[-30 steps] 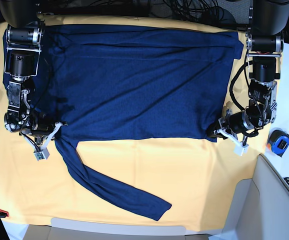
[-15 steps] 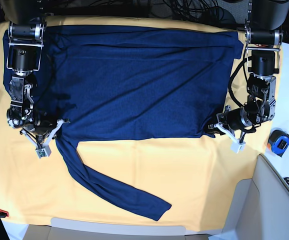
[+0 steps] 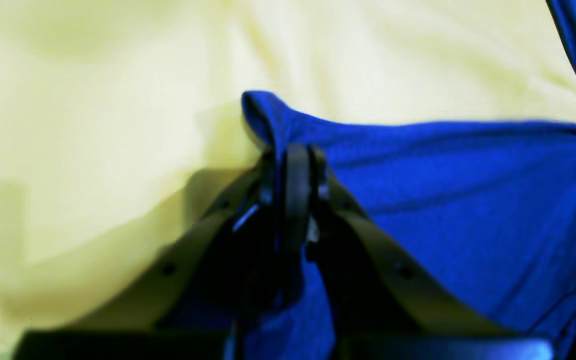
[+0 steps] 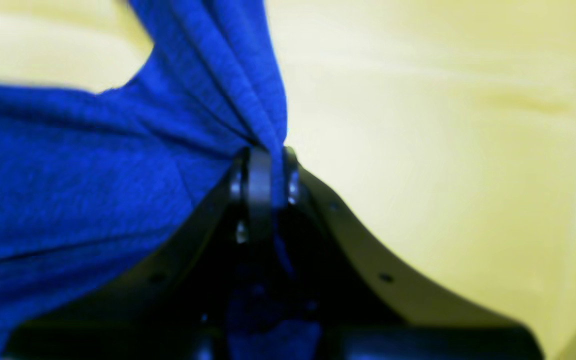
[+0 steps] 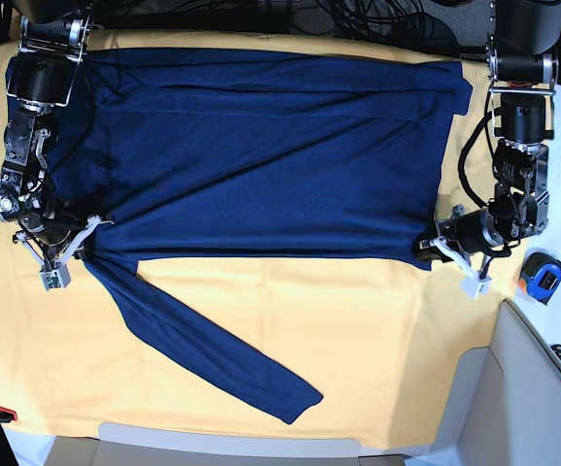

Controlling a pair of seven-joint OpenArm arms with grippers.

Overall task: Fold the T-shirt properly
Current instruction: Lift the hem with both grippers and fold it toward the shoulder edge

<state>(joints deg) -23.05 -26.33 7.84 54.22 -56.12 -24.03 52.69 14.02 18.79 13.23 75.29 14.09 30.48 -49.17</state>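
The T-shirt [image 5: 261,155] is lying spread flat across the upper half of the base view, on the yellow cloth [image 5: 358,340] covering the desk. One long sleeve is trailing diagonally from the left side down toward the bottom center of the frame.

The right claw [image 5: 84,231] is sitting at the left edge of the base view, pinching the shirt right where the sleeve meets the body. In the right wrist view the right claw [image 4: 263,165] is clamped tight, jaws pressed together with a bunch of blue fabric [image 4: 93,165] gathered between them and pulling into folds toward the upper left of the frame.

The left claw [image 5: 434,243] is sitting at the right side of the base view, gripping the shirt's lower right corner. In the left wrist view the left claw [image 3: 293,165] is closed just as tightly on the shirt edge [image 3: 443,200], a small flap of fabric poking up above the jaws, the rest stretching off to the right of the frame.

Both wrist views are blurry; only yellow cloth is showing behind the fabric.

A blue tape measure [image 5: 543,277] is resting near the right edge of the base view, just beside the left arm, off the cloth.
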